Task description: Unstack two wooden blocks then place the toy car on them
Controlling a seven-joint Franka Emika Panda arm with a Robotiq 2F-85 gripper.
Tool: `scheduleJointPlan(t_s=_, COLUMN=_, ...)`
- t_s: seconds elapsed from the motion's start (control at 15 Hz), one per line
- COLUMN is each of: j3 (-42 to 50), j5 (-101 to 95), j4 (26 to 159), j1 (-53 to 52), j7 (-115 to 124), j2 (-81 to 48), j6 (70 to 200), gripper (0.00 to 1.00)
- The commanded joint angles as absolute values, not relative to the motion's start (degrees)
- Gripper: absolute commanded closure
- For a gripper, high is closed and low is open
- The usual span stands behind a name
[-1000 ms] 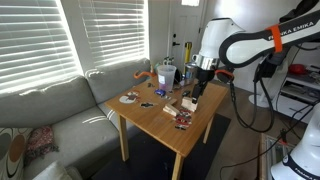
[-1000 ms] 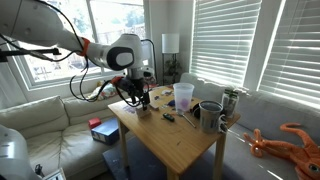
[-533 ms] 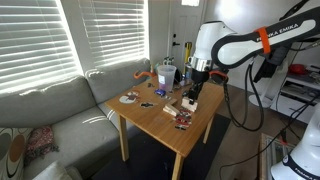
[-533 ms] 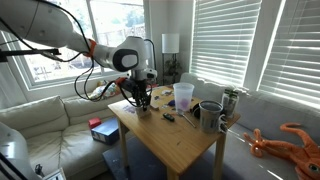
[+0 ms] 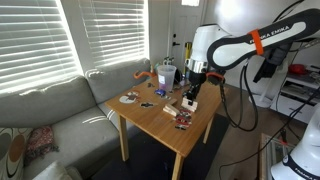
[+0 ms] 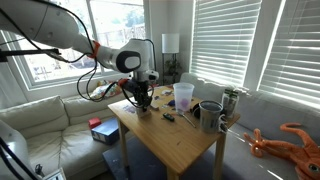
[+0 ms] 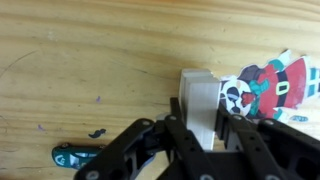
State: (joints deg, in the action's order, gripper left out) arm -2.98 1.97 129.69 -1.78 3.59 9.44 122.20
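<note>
On the wooden tabletop (image 7: 80, 50), the black gripper (image 7: 200, 108) clasped a pale tan rectangular wooden block (image 7: 198, 85) between its fingers, a tiny dark toy car (image 7: 72, 155) nearby.

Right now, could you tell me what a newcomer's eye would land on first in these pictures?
The white arm reaching over the wooden table in an exterior view draws the eye first. In the wrist view its gripper hugs a pale wooden block, with a bright Santa-like cutout beside it and a small dark toy car lying apart near the lower left.
</note>
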Motion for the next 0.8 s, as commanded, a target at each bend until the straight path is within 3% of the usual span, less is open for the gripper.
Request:
scheduleJointPlan(t_s=0.0, j3=-2.6, j5=3.66, j4=127.95, j1=-2.23, j7=2.18, j2=8.04, j6=121.24, gripper=0.93)
scheduleJointPlan(t_s=0.73, j3=0.4, j5=-1.99, j4=136.41, j1=1.42, j7=2.06, j2=19.97, j6=122.47, gripper=0.93)
